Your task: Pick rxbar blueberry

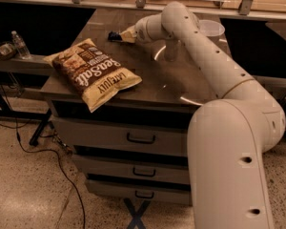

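Though its grip cannot be told, end effector at rxbar blueberry, chip bag reading "Sea Salt", "LATE JULY".

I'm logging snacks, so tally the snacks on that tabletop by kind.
Chip bag: 1
Rxbar blueberry: 1, right by the claw, near the far edge of the tabletop
Total: 2
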Action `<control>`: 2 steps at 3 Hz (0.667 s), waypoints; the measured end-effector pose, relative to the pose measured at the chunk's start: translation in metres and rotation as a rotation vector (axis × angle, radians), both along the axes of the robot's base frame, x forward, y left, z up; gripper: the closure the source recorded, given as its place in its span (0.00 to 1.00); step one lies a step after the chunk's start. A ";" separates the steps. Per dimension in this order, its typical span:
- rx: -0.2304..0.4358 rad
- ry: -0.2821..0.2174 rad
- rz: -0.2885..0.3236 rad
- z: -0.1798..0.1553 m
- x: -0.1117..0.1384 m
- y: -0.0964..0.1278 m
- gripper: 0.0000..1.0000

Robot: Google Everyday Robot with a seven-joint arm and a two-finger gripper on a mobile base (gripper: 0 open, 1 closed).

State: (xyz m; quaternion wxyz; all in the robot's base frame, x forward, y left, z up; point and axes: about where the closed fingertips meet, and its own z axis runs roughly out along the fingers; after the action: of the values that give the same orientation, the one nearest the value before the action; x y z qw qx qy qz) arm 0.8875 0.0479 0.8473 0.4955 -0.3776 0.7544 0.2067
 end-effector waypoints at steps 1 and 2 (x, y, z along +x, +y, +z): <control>-0.042 0.017 0.071 -0.008 -0.020 0.006 1.00; -0.044 0.017 0.075 -0.006 -0.021 0.006 1.00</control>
State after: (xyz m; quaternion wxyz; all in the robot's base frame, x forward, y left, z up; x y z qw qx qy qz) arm 0.8663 0.0542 0.8414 0.4725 -0.4145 0.7484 0.2117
